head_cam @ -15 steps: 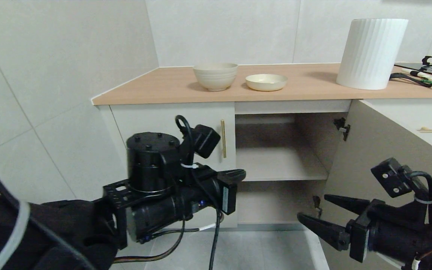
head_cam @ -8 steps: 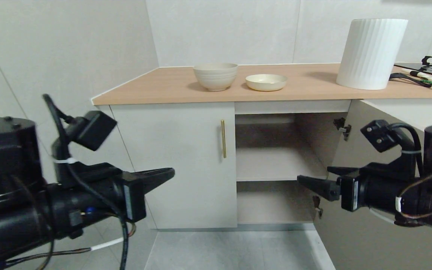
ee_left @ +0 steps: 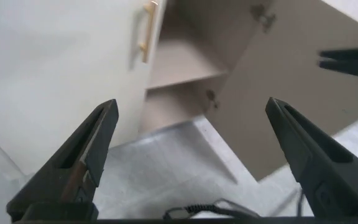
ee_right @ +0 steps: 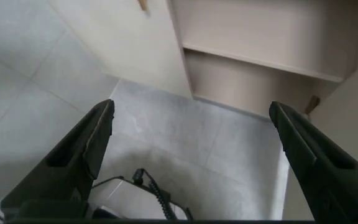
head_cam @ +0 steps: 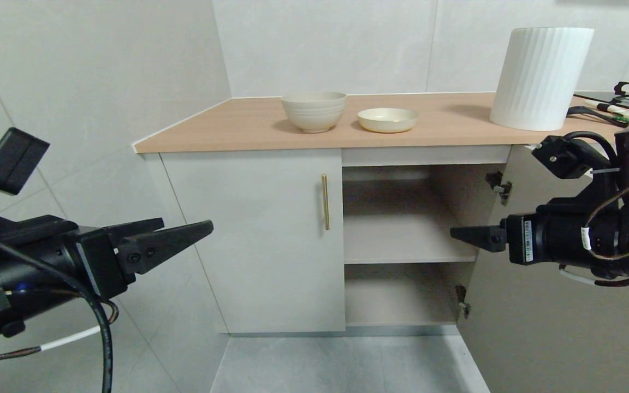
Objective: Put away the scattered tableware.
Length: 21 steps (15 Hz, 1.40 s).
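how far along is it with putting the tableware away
Done: the right cupboard door stands open, exposing its shelf. In hand: nothing; the left pincer and right pincer are both open, holding nothing, out in front of the cupboard. Left: the bowl and the shallow dish sit on the counter.

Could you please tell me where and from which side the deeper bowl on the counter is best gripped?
Probably by the near rim of the bowl, coming from above: it stands upright, mouth open, so one finger can go inside and one outside. Its rounded wall slopes, so a side grip might slip.
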Tool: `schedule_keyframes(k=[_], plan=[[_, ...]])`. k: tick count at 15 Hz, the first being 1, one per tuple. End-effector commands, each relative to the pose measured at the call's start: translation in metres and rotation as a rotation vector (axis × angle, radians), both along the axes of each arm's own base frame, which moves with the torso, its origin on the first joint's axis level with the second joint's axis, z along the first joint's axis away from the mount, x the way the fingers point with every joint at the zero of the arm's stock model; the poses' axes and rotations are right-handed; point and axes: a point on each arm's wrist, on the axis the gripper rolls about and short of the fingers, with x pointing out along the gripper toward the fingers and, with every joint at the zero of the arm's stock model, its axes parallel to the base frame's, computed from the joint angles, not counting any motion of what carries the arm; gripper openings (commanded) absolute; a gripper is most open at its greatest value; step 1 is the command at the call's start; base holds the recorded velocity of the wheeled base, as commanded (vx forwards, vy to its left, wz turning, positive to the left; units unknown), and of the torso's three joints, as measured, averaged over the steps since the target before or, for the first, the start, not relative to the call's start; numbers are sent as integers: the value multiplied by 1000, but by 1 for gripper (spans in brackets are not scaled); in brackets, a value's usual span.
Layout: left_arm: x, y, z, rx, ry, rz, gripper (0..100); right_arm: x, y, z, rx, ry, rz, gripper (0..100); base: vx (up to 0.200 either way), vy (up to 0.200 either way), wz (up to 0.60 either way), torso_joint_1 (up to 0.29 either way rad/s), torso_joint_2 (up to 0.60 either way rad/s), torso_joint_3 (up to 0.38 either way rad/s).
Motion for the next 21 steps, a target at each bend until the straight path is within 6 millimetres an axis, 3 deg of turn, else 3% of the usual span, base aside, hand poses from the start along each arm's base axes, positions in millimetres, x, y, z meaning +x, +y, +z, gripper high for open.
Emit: schedule_keyframes(k=[1,11,21], plan=[[3,1,-2,2,6,10,100,-7,-4,5,7,-15,-2,100,0,0,0,0,0,0],[8,2,-6,10,27,21,100,-18,-3,9,5,-15,20,100,0,0,0,0,0,0],[8,3,-3,6,17,27,100,-18,-3,9,5,-14,25,100,200,0,0,1,5,2]])
